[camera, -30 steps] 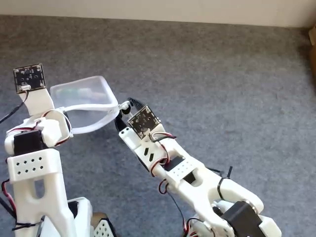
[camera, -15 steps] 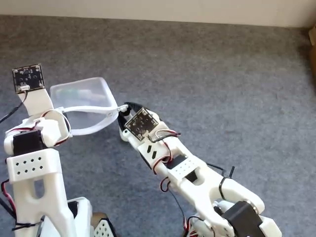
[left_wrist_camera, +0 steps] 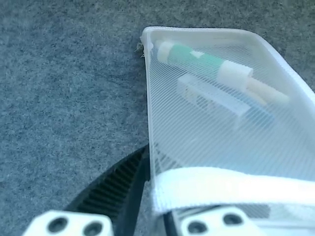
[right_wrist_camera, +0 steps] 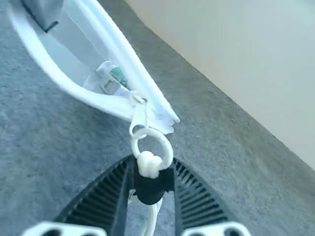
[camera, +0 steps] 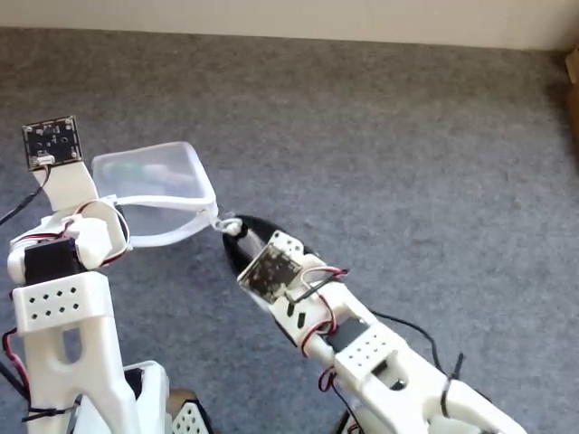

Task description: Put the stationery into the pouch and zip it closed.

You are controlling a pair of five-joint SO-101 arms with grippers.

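Observed: the right jaws (right_wrist_camera: 147,184) are clamped on the knotted cord of the zip pull (right_wrist_camera: 149,147). The left jaws (left_wrist_camera: 160,209) are closed on the white mouth band of the pouch (left_wrist_camera: 211,128), which stretches between the two sets of jaws above the floor (camera: 407,136). The mouth appears open beyond the slider (right_wrist_camera: 139,114). Recommendation: draw the pull straight along the zip line, band held taut, no twisting. Count: one pouch, one pull, and several items discernible inside, among them a green-and-white stick (left_wrist_camera: 197,61) and a clear block (left_wrist_camera: 211,98).
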